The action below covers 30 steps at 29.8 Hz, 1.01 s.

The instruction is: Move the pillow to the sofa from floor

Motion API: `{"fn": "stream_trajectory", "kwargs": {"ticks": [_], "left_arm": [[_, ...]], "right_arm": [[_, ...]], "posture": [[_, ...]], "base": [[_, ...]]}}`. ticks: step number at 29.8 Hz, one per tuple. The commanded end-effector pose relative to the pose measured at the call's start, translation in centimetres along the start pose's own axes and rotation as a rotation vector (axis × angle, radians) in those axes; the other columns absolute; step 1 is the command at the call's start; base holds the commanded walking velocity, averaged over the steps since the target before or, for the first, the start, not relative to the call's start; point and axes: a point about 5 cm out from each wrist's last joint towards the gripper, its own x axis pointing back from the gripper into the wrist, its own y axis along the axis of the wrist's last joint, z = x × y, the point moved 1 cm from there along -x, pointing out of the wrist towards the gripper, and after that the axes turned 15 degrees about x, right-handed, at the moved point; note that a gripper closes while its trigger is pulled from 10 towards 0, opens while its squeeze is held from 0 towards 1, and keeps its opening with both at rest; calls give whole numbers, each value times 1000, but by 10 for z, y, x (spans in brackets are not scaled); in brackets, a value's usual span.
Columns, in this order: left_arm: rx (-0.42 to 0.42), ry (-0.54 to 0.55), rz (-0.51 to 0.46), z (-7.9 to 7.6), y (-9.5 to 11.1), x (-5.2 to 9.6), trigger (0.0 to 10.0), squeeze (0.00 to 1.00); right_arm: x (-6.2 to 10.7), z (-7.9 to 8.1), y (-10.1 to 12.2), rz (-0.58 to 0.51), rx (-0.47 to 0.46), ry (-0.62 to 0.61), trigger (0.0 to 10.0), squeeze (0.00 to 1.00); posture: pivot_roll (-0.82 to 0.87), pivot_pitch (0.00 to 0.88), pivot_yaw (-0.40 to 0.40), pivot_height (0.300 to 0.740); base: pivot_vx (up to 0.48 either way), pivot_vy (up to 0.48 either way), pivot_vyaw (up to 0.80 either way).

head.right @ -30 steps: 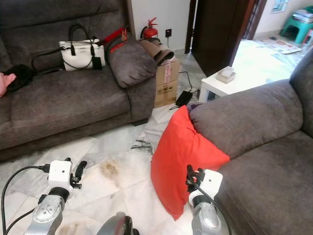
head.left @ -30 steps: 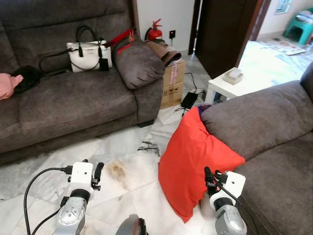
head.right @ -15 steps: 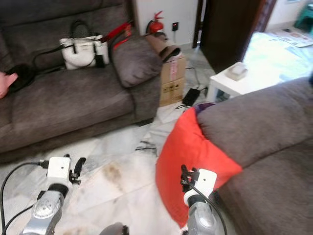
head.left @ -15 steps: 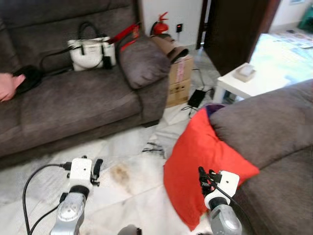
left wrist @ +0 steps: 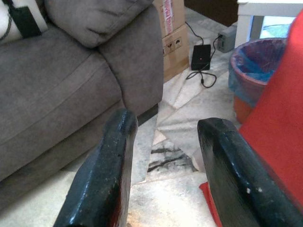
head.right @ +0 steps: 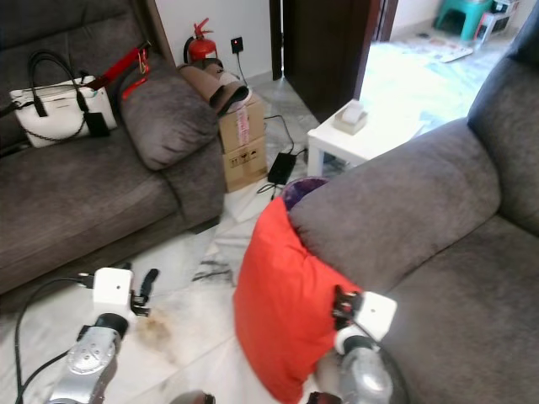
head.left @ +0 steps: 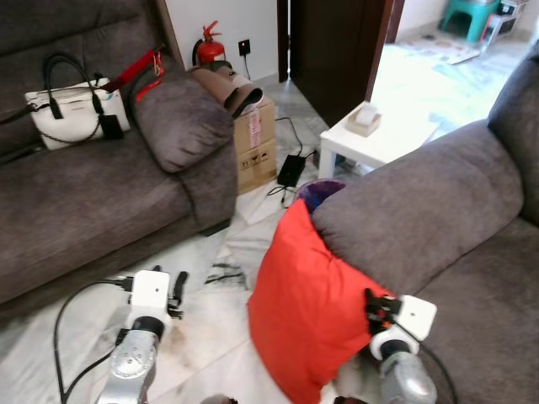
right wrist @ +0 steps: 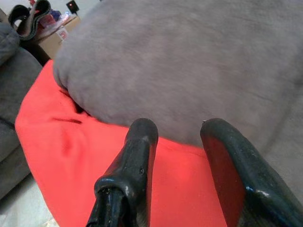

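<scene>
A red pillow (head.left: 303,307) stands on its edge on the tiled floor and leans against the armrest of the grey sofa (head.left: 413,206) on my right. My right gripper (right wrist: 177,127) is open, just above the pillow's (right wrist: 90,146) top edge where it meets the armrest (right wrist: 189,71); nothing sits between its fingers. In the eye view it (head.left: 371,304) is at the pillow's right side. My left gripper (left wrist: 165,124) is open and empty, low over the floor to the left of the pillow (left wrist: 279,118), and clear of it.
A second grey sofa (head.left: 84,198) stands at the left with a white handbag (head.left: 72,105) on it. Behind the pillow are a purple bin (left wrist: 258,61), a cardboard box (head.left: 255,145), a power adapter (head.left: 291,169), a fire extinguisher (head.left: 209,50) and a white side table (head.left: 375,139).
The whole view has swung to the right, so the left sofa has slid toward the left edge. Both arms have moved with it; the right gripper is still at the pillow.
</scene>
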Motion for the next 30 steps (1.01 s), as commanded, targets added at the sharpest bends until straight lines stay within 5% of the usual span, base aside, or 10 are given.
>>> {"fn": "stream_trajectory", "kwargs": {"ticks": [1,12,13,15,16,27,30], "left_arm": [[-9,38,42,14,-8,8,10000,0],[-7,35,75,14,-15,12,10000,0],[-22,54,100,18,-20,15,10000,0],[-22,54,100,18,-20,15,10000,0],[-26,65,110,20,-23,16,10000,0],[-36,83,124,23,-26,19,10000,0],[-28,106,201,28,-39,23,10000,0]], "right_arm": [[1,11,-5,24,-23,14,10000,0],[0,-8,-1,26,11,-77,10000,0],[-1,-26,2,24,29,-182,10000,110],[-1,-26,2,24,29,-182,10000,110],[-1,-34,6,14,24,-221,10000,1000],[-10,-42,14,32,49,-166,10000,1000],[-13,-41,16,38,41,-125,10000,1000]], "posture": [[102,130,89,641],[102,129,89,641],[105,129,88,641],[105,129,88,641],[106,129,88,641],[118,151,85,641],[125,157,81,641]], "base": [[0,0,0],[0,0,0],[0,0,0],[0,0,0],[0,0,0],[0,0,0],[0,0,0]]}}
